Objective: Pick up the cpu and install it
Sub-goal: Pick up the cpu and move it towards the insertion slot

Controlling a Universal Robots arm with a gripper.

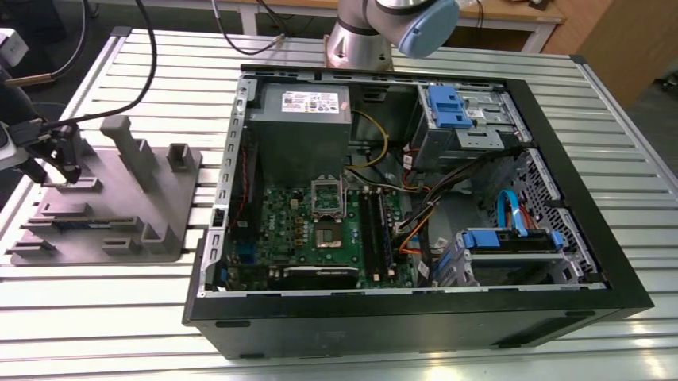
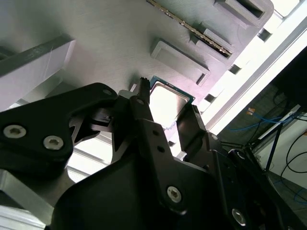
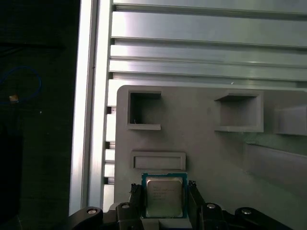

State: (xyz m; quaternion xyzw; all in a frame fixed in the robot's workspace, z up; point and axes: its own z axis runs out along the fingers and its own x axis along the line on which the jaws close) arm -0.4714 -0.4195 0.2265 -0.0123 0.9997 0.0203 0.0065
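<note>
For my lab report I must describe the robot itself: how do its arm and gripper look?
The arm is a silvery-grey tube with a light blue joint cap. The gripper is matte black, angular, fastened by silver screws; black cables run towards it.

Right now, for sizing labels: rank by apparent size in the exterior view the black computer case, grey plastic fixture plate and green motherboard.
1. black computer case
2. grey plastic fixture plate
3. green motherboard, partly covered, so unsure
</note>
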